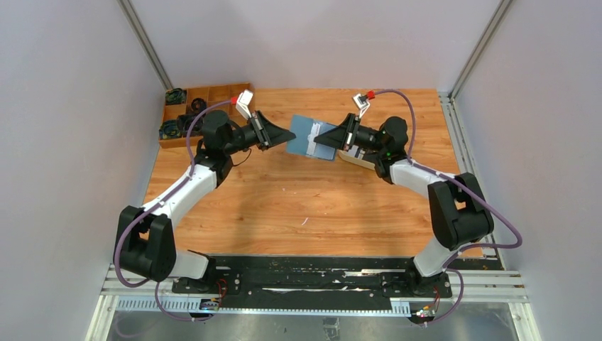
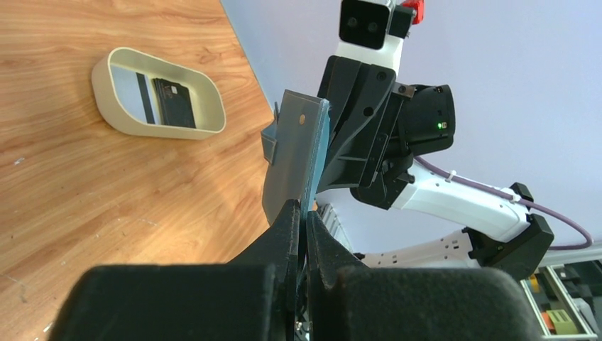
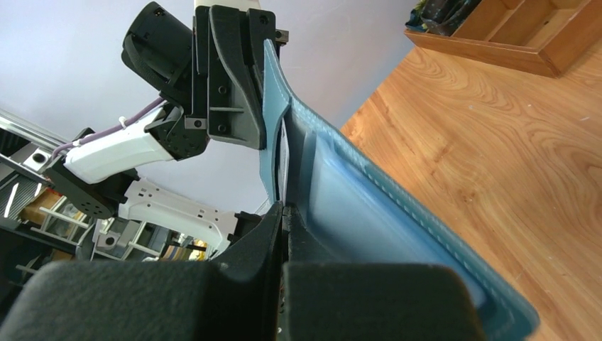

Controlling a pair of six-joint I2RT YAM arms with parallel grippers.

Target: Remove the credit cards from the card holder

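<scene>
The teal-blue card holder (image 1: 310,139) hangs open in the air between my two grippers, above the far middle of the table. My left gripper (image 1: 289,135) is shut on its left edge; in the left wrist view the jaws (image 2: 304,213) pinch the holder's thin edge (image 2: 292,156). My right gripper (image 1: 321,139) is shut on its right side; in the right wrist view the jaws (image 3: 282,209) close on a thin inner layer of the holder (image 3: 355,206). I cannot tell whether a card is in that pinch. A pale strip shows on the holder from above.
A cream oval tray (image 2: 206,96) lies on the wooden table with a dark card (image 2: 174,103) in it; from above the tray (image 1: 353,159) sits partly under my right arm. A wooden compartment box (image 1: 186,114) with small parts stands at the far left.
</scene>
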